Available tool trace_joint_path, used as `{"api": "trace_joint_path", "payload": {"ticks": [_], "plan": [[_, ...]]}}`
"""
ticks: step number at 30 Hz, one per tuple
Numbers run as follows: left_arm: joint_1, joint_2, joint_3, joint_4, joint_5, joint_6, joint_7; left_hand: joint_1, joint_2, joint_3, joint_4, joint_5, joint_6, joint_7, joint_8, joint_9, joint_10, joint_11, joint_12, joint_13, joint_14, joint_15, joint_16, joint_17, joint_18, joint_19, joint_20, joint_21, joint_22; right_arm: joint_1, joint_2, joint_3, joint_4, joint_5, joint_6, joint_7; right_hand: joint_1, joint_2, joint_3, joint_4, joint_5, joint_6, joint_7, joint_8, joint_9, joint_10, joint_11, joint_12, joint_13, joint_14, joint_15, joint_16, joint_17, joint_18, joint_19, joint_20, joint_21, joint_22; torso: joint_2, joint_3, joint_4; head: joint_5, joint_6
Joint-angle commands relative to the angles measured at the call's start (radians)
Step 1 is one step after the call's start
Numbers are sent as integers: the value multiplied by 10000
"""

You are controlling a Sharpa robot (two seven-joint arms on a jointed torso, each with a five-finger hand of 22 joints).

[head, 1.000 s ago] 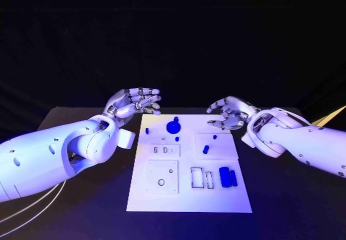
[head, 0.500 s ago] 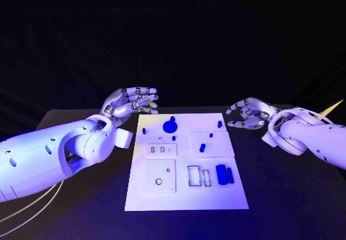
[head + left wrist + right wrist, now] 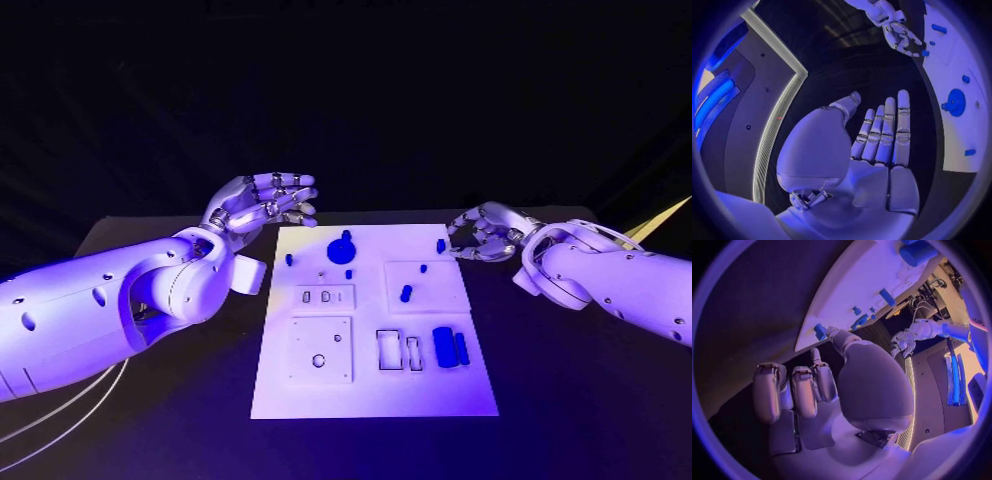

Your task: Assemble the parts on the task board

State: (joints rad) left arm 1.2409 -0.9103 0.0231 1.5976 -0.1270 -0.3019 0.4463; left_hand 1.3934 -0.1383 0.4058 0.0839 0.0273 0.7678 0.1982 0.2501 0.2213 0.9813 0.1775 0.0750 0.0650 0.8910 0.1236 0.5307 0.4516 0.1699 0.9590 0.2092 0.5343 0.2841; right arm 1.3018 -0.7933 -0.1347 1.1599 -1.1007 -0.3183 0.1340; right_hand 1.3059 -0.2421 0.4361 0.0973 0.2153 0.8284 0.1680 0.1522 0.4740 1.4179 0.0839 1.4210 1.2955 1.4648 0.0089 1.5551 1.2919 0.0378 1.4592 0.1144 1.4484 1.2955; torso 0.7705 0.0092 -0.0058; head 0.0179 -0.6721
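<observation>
So the white board (image 3: 372,400) lies flat in the middle of the dark tabletop (image 3: 577,380), squarely between my two arms, which I judge keeps every slot within reach of either side. The blue parts sit spread over it: a round disc (image 3: 342,252) near the far edge, two bars (image 3: 451,347) lying side by side near my right, and a small peg (image 3: 440,245) at the far right corner. My left hand (image 3: 264,205) hangs above the far left corner, fingers straight and close together, palm bare, touching nothing. My right hand (image 3: 483,232) is curled at the far right corner; its thumb tip (image 3: 831,332) sits just short of that peg, which is not yet pinched.
</observation>
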Motion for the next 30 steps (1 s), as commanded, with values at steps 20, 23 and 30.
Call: {"api": "trace_joint_path", "payload": {"ticks": [20,23,30], "plan": [[2,59,5,-6,6,44,16,-14,103,100,-132,219,-145,286,65,180,-47,19,-78,50,-105,-17,180,181,43,-212,-55,155,188,-226,641,-2,-595,-32,151,-89,73,241,244,-147,228,198,-40,-127,189,-3,-28,87,1242,994,-28,53,2536,-67,419,-29,137,1793,-8,0,-18,92,-36],[3,55,5,-2,6,41,13,-14,103,100,-132,219,-145,286,65,180,-47,19,-78,50,-105,-17,180,181,43,-212,-55,155,188,-228,669,-2,-598,-31,153,-96,70,280,305,-150,210,268,-56,-108,206,26,-41,110,1263,998,-44,58,2550,-71,433,-39,153,1810,-8,4,-22,100,-43],[3,42,5,5,6,38,6,-17,105,105,-139,218,-144,283,64,182,-45,19,-77,50,-117,-15,193,185,43,-255,-52,201,222,-229,706,-2,-639,-29,124,-125,51,457,510,-138,130,421,-77,-78,236,102,-65,172,1323,1002,-76,65,2567,-80,458,-71,182,1842,-7,8,-21,113,-46]]}}
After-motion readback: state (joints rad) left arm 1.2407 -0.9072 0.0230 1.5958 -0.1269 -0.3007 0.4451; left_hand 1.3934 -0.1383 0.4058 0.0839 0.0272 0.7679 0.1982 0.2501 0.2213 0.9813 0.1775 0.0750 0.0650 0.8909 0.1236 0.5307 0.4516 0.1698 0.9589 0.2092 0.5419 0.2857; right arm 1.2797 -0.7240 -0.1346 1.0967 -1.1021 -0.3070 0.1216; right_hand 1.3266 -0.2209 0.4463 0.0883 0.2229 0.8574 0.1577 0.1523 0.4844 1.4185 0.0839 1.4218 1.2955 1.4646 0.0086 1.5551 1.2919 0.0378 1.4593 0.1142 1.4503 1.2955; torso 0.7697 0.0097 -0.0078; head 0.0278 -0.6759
